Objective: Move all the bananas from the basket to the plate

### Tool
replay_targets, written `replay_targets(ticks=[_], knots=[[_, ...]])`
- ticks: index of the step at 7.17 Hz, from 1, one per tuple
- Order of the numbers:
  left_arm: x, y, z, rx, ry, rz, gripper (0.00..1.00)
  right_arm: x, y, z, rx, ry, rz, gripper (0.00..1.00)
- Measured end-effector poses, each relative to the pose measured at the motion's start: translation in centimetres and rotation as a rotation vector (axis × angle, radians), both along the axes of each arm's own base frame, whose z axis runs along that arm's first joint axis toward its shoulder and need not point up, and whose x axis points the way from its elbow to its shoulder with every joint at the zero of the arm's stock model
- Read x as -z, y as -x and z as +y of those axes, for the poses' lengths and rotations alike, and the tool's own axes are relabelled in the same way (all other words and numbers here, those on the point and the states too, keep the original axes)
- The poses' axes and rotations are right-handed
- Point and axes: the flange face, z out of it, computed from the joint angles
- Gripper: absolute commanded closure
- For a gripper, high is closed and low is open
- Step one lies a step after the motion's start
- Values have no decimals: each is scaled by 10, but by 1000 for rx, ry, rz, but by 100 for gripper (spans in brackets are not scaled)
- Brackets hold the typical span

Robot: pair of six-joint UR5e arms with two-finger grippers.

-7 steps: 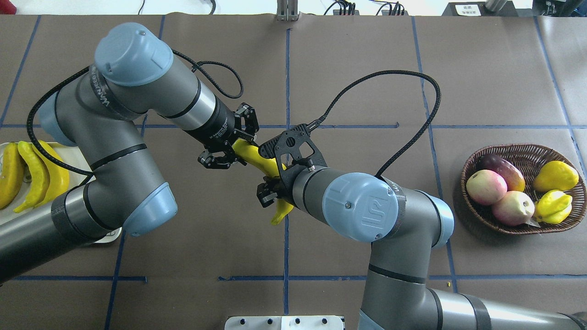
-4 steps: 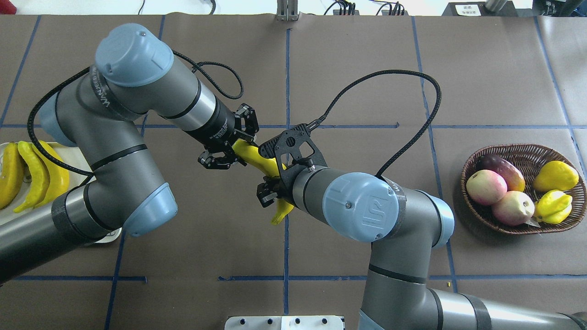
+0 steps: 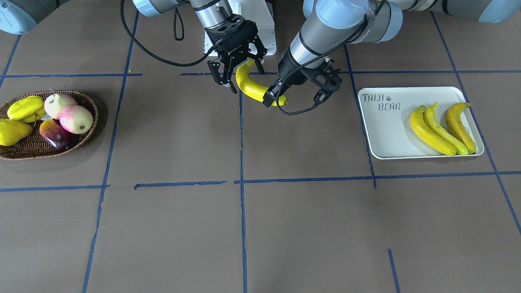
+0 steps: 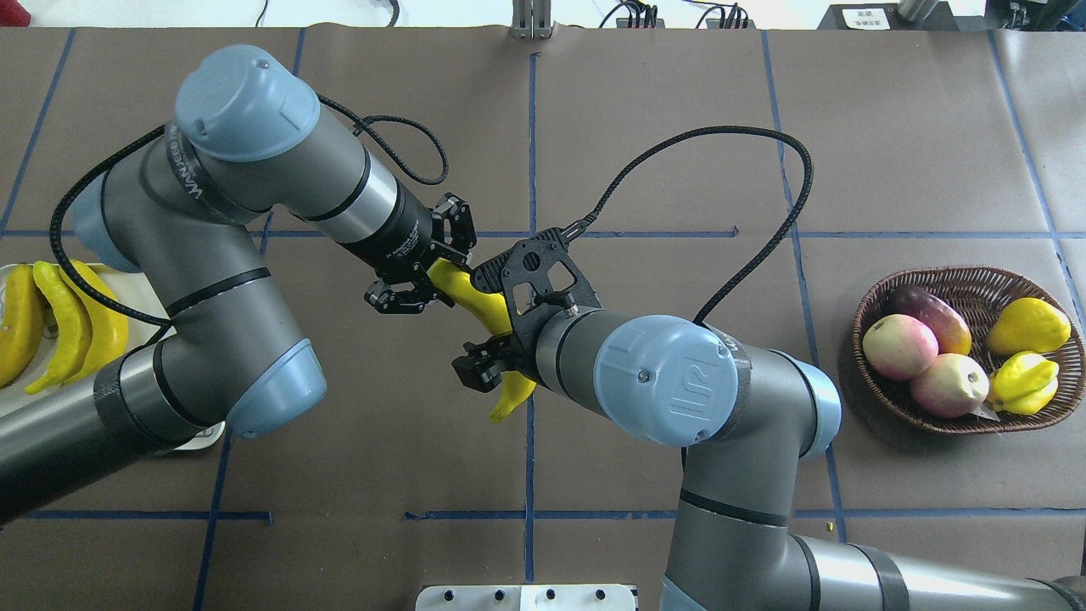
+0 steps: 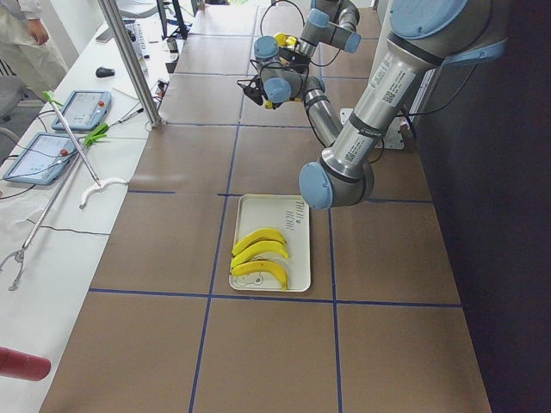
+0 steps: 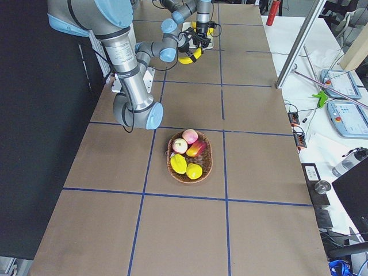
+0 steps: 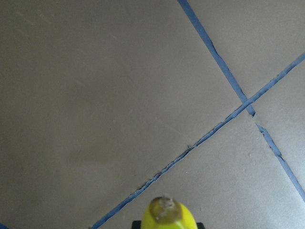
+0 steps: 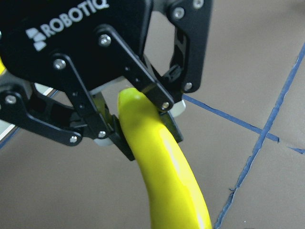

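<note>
1. The banana (image 3: 251, 86) being moved is held in the air over the worktop (image 3: 305, 228). It is well apart from the plate (image 3: 384, 134), on the side that faces the basket (image 3: 28, 149). It lies slanted, one tip towards the plate and the other away from it.
2. The left claw (image 8: 140, 131) is clenched on the banana's tip nearer the plate. In the right wrist view its pads press against both sides of that tip.
3. The right claw (image 3: 245, 76) is at the banana's end farther from the plate. It is released, its fingers spread to either side of the fruit and not pinching it.
4. Three bananas (image 3: 441, 128) lie side by side on the plate, on the half away from its "TAIJI BEAR" print. They are close together and roughly parallel.
5. The basket stands far from the plate, at the opposite end of the worktop. It holds two pink-and-green round fruits (image 3: 76, 119), a dark red fruit (image 3: 56, 137), a yellow pear (image 3: 12, 132) and a yellow-green ridged fruit (image 3: 25, 108).
6. The worktop is brown, marked into squares by blue tape lines (image 3: 242, 142). One line runs just beside the plate's edge on the banana's side.
7. A black cable (image 4: 764, 170) loops from the right wrist, on the far side of the banana from the plate.
</note>
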Motion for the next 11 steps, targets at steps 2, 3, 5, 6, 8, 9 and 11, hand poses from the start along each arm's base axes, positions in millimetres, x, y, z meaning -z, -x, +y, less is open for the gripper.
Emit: replay_targets(ticks=[2,3,5,6,8,9,11], knots=[[-17,7,-3,3,-3,-20,100,-4,-14,-8,57,41,11,1],[-35,17,-7,1,-20,-41,100,-13,-28,-24,112,110,58,1],[-85,51,-24,2,-70,-99,100,-44,-65,-51,165,256,156,1],[-119,79,-32,0,-100,-136,100,-68,-82,-63,158,306,195,1],[-194,133,-36,-44,-177,-224,100,-116,-119,-87,168,363,246,1],[-229,151,-33,-87,-220,-266,100,-140,-137,-94,188,354,278,1],[-283,171,-24,-161,-287,-343,100,-183,-172,-105,228,310,338,1]])
